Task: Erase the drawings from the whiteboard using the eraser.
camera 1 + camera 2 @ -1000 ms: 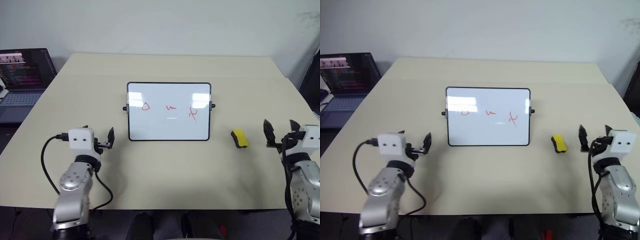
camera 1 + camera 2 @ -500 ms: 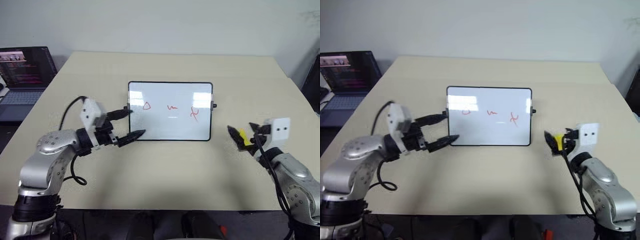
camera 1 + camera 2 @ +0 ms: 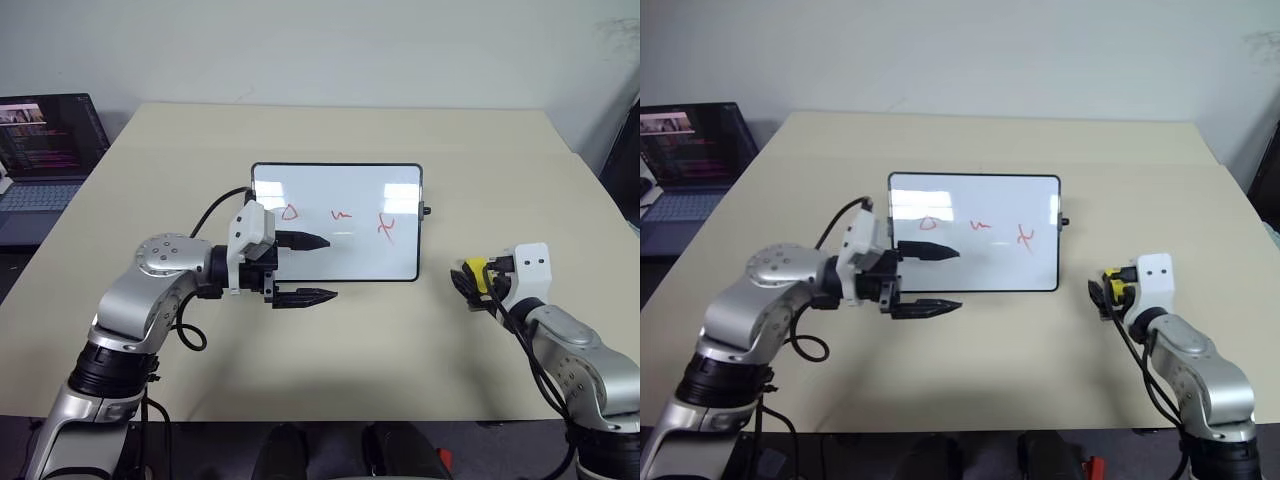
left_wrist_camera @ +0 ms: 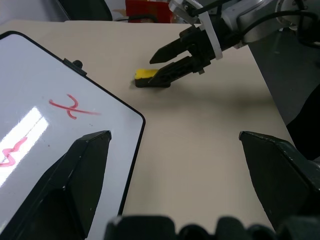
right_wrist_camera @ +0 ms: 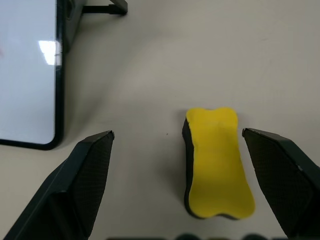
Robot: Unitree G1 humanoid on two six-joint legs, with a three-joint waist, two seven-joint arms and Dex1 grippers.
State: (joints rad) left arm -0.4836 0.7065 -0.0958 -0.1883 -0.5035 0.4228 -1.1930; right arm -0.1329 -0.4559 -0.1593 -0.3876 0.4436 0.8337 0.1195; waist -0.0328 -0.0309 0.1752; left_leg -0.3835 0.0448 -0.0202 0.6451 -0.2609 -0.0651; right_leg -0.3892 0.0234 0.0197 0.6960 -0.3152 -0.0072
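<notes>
The whiteboard [image 3: 336, 222] stands on the worktop [image 3: 330, 350] with red drawings [image 3: 340, 214] on it, the left claw [image 3: 312, 268] spread wide at its near edge, and the right claw [image 5: 175, 185] spread wide around the yellow eraser [image 5: 216, 161] beside it.

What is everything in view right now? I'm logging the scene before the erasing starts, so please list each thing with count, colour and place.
table: one, beige, bearing all but the laptop.
whiteboard: one, white with thin black frame, at the table's middle.
drawings: three, red, in a row across the whiteboard.
eraser: one, yellow with dark underside, flat on the table to the whiteboard's right.
laptop: one, dark, screen lit, off the table's far left corner.
left claw: one, black fingers, open, over the whiteboard's near left corner, pointing right.
right claw: one, black fingers, open, the eraser between its fingers, not gripped.
</notes>
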